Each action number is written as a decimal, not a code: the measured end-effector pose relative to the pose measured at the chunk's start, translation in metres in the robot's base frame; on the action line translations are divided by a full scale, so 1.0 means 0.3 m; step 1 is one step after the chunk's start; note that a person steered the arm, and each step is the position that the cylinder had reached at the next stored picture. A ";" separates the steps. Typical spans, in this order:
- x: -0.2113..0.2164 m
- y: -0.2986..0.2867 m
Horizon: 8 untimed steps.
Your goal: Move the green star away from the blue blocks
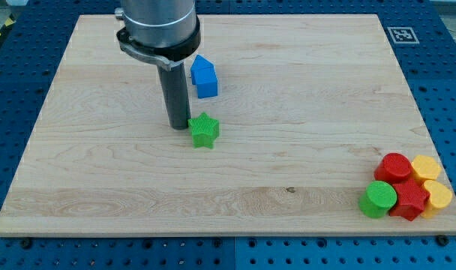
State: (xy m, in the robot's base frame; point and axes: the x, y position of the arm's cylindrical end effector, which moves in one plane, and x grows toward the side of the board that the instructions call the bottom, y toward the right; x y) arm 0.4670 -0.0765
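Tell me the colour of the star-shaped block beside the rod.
Green star; the camera view shows it.

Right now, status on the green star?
My tip touching green star at its upper left. Blue blocks just above it. Path toward view's bottom clear.

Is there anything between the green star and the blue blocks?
Nothing: in the camera view only bare board separates the green star from the blue blocks.

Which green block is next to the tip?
The green star, mid-board, just right of my tip. The green cylinder sits far off in the bottom-right cluster.
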 end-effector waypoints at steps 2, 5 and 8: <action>0.063 0.119; 0.135 0.211; 0.158 0.207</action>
State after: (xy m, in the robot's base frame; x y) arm 0.5143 -0.0143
